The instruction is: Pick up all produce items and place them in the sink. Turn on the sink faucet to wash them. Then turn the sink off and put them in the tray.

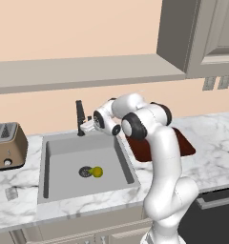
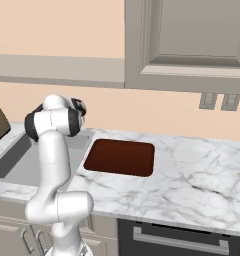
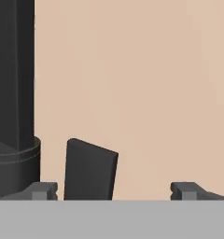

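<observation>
With the yellow fruit (image 1: 97, 171) already lying in the sink (image 1: 54, 164) just at 3 o'clock of the drain, the released, empty claw (image 3: 114, 189) is at the faucet (image 1: 80, 116) lever (image 3: 89, 169), leaving washing, shut-off and the tray (image 2: 120, 157).

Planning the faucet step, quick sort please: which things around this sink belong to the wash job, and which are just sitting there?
Job: yellow fruit beside the drain; sink; faucet; its lever; red-brown tray; gripper, jaws apart at the lever.

Bystanders: toaster; wall outlets; upper cabinet.
</observation>
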You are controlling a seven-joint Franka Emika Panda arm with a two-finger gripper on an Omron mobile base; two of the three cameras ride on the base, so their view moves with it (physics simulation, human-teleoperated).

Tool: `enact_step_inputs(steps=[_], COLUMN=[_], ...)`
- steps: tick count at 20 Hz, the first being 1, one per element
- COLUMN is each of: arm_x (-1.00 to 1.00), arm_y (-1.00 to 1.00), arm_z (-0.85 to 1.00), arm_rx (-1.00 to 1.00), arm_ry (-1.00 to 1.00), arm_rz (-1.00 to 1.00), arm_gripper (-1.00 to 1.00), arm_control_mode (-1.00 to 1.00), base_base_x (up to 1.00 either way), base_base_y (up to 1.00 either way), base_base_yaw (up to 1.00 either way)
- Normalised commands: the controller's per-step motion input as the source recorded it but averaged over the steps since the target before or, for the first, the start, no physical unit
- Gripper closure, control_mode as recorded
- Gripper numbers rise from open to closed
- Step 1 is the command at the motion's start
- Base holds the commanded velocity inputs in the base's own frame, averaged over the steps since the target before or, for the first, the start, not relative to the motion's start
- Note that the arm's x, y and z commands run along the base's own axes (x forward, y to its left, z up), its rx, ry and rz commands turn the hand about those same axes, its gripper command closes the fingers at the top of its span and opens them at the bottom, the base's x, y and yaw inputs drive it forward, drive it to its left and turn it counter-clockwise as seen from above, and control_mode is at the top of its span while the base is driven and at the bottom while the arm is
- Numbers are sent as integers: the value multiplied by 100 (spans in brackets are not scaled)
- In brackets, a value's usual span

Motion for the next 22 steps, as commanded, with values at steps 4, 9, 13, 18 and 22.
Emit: enact_step_inputs(steps=[4,9,13,18,22], arm_x=[6,11,20,8,0], arm_y=[13,16,34,32,31], arm_z=[0,-2,-4,-3,0], arm_rx=[0,0,0,0,0], arm_ry=[0,0,0,0,0], arm_rz=[-3,-3,-3,-3,-3], arm_gripper=[-100,100,100,100,100], arm_control_mode=[-100,-100,-100,-100,-100], base_base_x=[0,0,0,0,0], base_base_y=[0,0,0,0,0], base_base_yaw=[0,0,0,0,0])
